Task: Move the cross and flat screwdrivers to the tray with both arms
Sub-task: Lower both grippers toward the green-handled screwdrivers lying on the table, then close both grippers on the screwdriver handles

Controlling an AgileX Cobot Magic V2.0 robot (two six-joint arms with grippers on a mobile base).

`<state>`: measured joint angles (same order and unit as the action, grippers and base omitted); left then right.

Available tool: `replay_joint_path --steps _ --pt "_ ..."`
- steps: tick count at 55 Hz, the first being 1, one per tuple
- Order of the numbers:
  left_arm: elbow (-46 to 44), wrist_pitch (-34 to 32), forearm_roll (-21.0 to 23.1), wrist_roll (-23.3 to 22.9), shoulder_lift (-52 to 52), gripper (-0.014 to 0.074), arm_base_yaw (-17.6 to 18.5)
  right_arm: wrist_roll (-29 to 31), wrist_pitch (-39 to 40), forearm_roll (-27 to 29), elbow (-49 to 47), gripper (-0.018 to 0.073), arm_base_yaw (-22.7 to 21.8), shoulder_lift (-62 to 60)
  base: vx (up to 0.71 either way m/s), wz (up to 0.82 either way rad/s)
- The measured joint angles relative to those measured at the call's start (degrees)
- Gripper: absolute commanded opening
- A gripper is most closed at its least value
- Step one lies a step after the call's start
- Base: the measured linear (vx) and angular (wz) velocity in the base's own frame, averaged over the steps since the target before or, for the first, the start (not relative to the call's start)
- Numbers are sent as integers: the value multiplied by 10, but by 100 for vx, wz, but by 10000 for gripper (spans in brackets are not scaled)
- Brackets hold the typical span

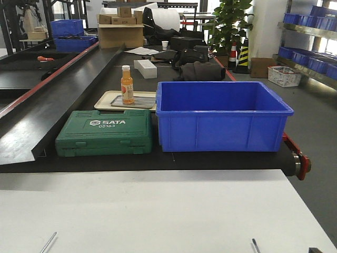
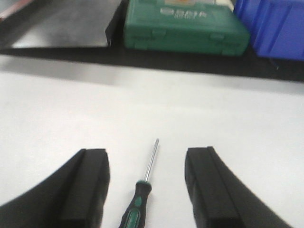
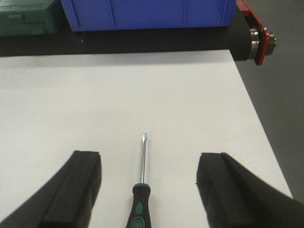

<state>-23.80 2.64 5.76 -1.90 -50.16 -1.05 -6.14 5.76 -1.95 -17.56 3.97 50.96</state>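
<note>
Left gripper (image 2: 147,164): both black fingers are spread wide and hold nothing. It hovers over a white table (image 2: 57,118). Between the fingers, touching neither, lies the left screwdriver (image 2: 142,190), green and black handle nearest me, thin shaft pointing away. Its tip is too small to tell, so I only presume it is the cross one.

Right gripper (image 3: 149,161): also spread wide and empty. The right screwdriver (image 3: 141,185) lies centred between its fingers, handle near, shaft pointing far. Its tip looks flattened, like a flat blade.

Both tools lie on the near edge of the table, well apart from each other.

The step in hand, as I judge it, is the pickup. I would lower each arm straight down and close on the handle, not the slim shaft, which could slip or roll. Each handle runs near to far, so the fingers already cross it squarely. I would pull back slightly so the pads meet the thick part.

Beyond the table is a black belt. On it, nearest, sit a green tool case (image 1: 105,132) on the left and a blue bin (image 1: 224,116) on the right. Just behind the case is the tray (image 1: 105,100), beige, with an orange bottle (image 1: 127,84) standing on it.

Count: two screwdrivers, two grippers, one tray, one bottle, one case, one bin.
</note>
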Motion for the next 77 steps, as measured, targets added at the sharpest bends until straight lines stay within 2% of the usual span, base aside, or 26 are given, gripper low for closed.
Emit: replay_joint_path --steps 16,24,37,53,68,77 --pt "-171 177 0 61 -214 491 0 -2 -6 0 0 562 0 19 0 0" --pt "-252 228 0 91 -317 489 0 -2 -43 0 0 562 0 19 0 0" --pt "-357 295 0 166 -460 489 0 -10 -92 6 0 562 0 19 0 0" --pt "-409 321 -1 202 -561 489 0 -25 -114 20 0 562 0 19 0 0" --pt "-412 320 -21 206 -617 489 0 -26 -119 20 0 562 0 19 0 0" --pt "-413 310 -25 207 -638 489 0 -26 -94 20 0 562 0 19 0 0"
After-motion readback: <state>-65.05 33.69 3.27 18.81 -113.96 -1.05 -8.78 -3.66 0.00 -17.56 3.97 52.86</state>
